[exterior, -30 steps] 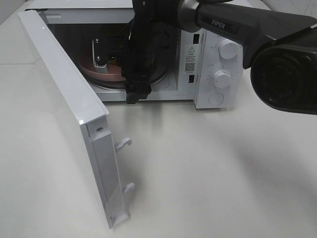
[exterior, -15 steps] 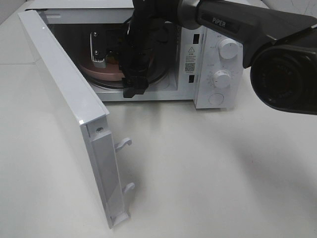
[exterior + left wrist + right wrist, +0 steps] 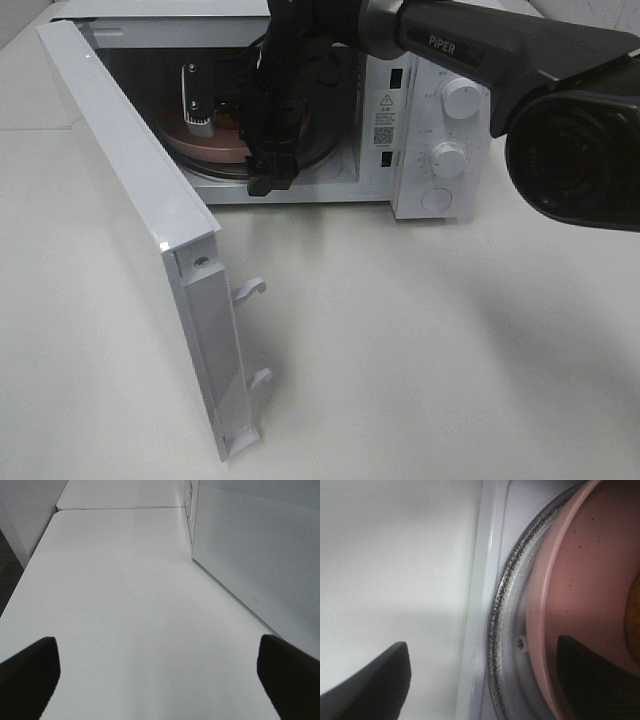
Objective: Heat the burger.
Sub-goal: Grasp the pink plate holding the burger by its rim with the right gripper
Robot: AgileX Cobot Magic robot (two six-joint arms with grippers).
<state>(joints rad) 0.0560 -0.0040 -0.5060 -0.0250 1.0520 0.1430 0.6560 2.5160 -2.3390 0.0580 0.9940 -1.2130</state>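
Hovering at the open microwave (image 3: 420, 120), your right gripper (image 3: 480, 680) has its jaws apart, clamped on nothing. The burger (image 3: 636, 622) lies on the pink plate (image 3: 580, 580), beside one finger and outside the gap.

Right claw (image 3: 215, 115) higher above pink plate (image 3: 200, 150).
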